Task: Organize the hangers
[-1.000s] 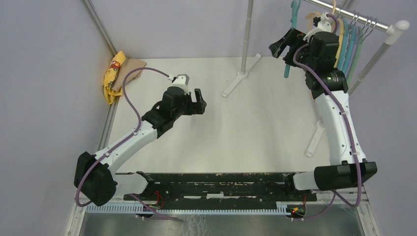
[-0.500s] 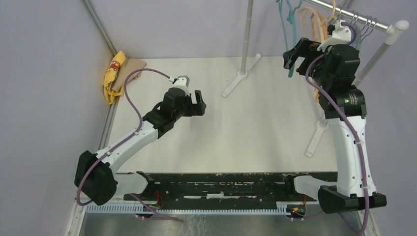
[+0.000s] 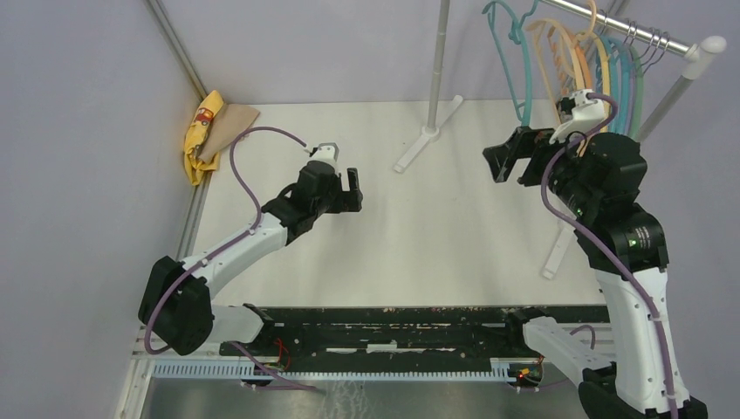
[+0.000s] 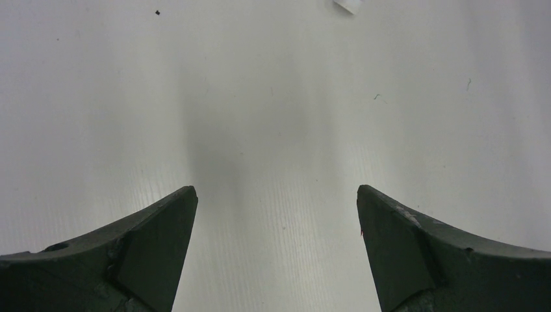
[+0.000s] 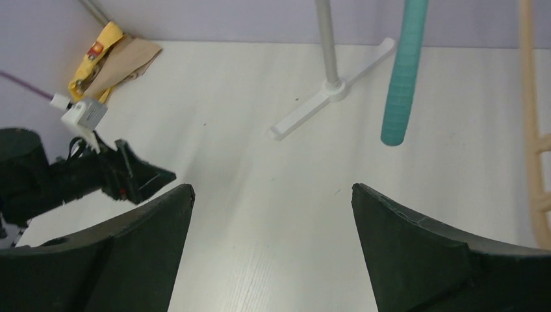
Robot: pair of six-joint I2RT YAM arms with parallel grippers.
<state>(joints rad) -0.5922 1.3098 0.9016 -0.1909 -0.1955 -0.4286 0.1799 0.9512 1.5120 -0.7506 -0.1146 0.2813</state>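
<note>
Several hangers hang on the metal rail (image 3: 611, 24) at the top right: a teal hanger (image 3: 506, 48) at the left end, tan-orange hangers (image 3: 558, 54) beside it, more teal and pale green ones (image 3: 630, 74) further right. My right gripper (image 3: 509, 160) is open and empty, below and in front of the rail. In the right wrist view (image 5: 273, 195) a teal hanger arm (image 5: 404, 71) and a tan-orange hanger (image 5: 531, 123) hang ahead. My left gripper (image 3: 352, 190) is open and empty over bare table (image 4: 276, 195).
A yellow-and-tan cloth (image 3: 209, 129) lies at the table's far left corner. The rack's white T-shaped foot and grey post (image 3: 429, 131) stand at the back middle; another white foot (image 3: 558, 249) lies on the right. The table surface (image 3: 436, 227) spans the middle.
My right arm has pulled back from the rail toward the table's middle, leaving the teal and tan-orange hangers on the rail. My left arm shifted slightly.
</note>
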